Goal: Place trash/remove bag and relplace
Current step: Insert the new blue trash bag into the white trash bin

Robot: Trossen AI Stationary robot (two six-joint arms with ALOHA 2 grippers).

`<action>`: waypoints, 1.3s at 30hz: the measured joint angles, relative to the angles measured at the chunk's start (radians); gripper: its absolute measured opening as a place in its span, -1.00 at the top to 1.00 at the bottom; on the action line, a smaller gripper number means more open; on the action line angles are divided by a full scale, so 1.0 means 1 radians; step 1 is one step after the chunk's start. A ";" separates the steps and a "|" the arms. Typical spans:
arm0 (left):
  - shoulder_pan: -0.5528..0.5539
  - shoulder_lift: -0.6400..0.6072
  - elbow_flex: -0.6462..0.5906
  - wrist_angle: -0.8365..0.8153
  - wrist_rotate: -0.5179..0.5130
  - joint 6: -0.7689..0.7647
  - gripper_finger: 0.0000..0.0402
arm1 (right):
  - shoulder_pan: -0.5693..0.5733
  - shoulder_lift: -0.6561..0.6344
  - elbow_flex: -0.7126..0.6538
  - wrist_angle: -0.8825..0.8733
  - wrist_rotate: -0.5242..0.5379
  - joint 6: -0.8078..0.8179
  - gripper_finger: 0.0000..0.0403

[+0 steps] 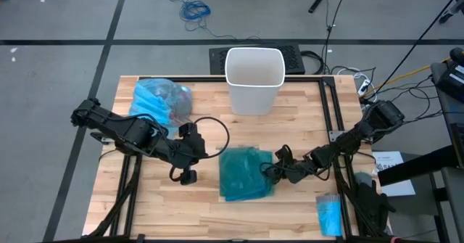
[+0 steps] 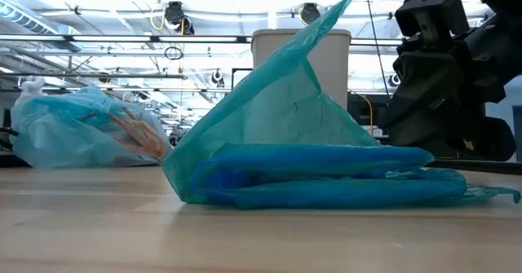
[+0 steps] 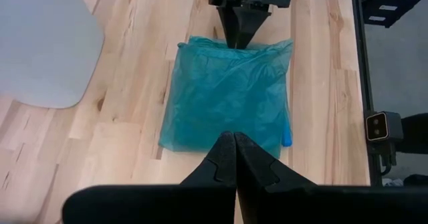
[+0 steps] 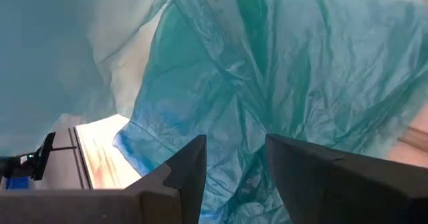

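Note:
The light sky-blue bag (image 1: 161,101) lies bunched at the table's far left, resting on its side, with brown trash scraps (image 2: 134,134) showing through it. A darker teal bag (image 1: 245,174) lies folded mid-table, one layer standing up in a peak (image 2: 347,0). My right gripper (image 4: 234,140) is at its right edge (image 3: 239,42), slanting down, with its fingers apart and crinkled teal plastic around and beyond them. My left gripper (image 3: 234,140) hovers shut, clear of the table, left of the teal bag. My right gripper has its fingertips (image 4: 197,147) at the teal bag's right edge, coming from the table's right and slanting down. Teal plastic (image 4: 234,184) fills the gap between them. Whether either finger touches or pinches it, I cannot tell.
An unlined white bin (image 1: 254,80) stands upright at the far middle of the table. A small bright-blue roll (image 1: 328,214) lies near the front right corner. Bare wood shows along the near edge and between the two bags.

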 joint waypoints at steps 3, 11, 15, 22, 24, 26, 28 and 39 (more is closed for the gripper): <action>0.000 0.000 0.000 0.000 0.000 0.000 1.00 | -0.011 0.000 0.000 -0.004 -0.018 -0.006 0.27; 0.000 0.000 0.000 0.001 0.000 -0.001 1.00 | -0.013 0.000 0.000 -0.039 -0.022 -0.003 0.27; 0.000 0.000 0.000 0.004 -0.001 -0.001 1.00 | -0.015 0.000 0.000 -0.009 -0.042 -0.003 0.24; 0.001 0.000 0.000 0.005 -0.002 0.000 1.00 | -0.026 0.016 0.000 -0.003 -0.075 -0.003 0.22; 0.001 0.000 0.000 0.005 -0.004 0.000 1.00 | -0.029 0.032 0.000 0.001 -0.075 0.015 0.22; 0.001 0.000 0.000 0.005 -0.007 -0.001 1.00 | -0.030 0.048 0.000 0.002 -0.076 0.024 0.22; 0.001 0.000 0.000 0.004 -0.008 -0.001 1.00 | -0.031 0.058 0.000 0.020 -0.076 0.024 0.22; 0.001 0.000 0.000 0.004 -0.015 0.000 1.00 | -0.061 0.069 0.000 0.110 -0.075 -0.003 0.22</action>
